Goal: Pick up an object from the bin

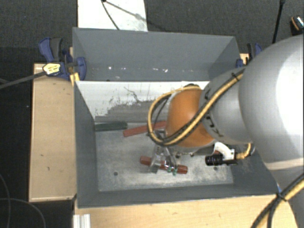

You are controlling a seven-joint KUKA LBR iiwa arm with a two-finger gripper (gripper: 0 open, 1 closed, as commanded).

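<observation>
Dark speckled ground lies around the grey bin (pixel 86 151), whose floor is scuffed and mostly bare. The arm (pixel 270 103) comes in from the right, with an orange cover (pixel 185 118) at its wrist and yellow-and-black cables (pixel 156 110) looped round it.

The claw (pixel 164 164) is low in the bin, near the floor, right over a red rod (pixel 146 161). The rod lies flat and nearly level across the floor, one end poking out to the claw's left and the other to its right. The claw seems to touch the rod's middle, though the metal parts there blur together. I cannot tell whether the claw is apart, together or clamped on the rod.

Beyond the claw, towards the back wall, a second red strip (pixel 137 131) lies flat. A dark bar (pixel 110 126) sits just past its left end.

To the claw's right, a white piece (pixel 224 151) is fixed to the arm's wrist beside a black cylinder (pixel 213 160), the two touching or nearly so. Both are apart from the rod.
</observation>
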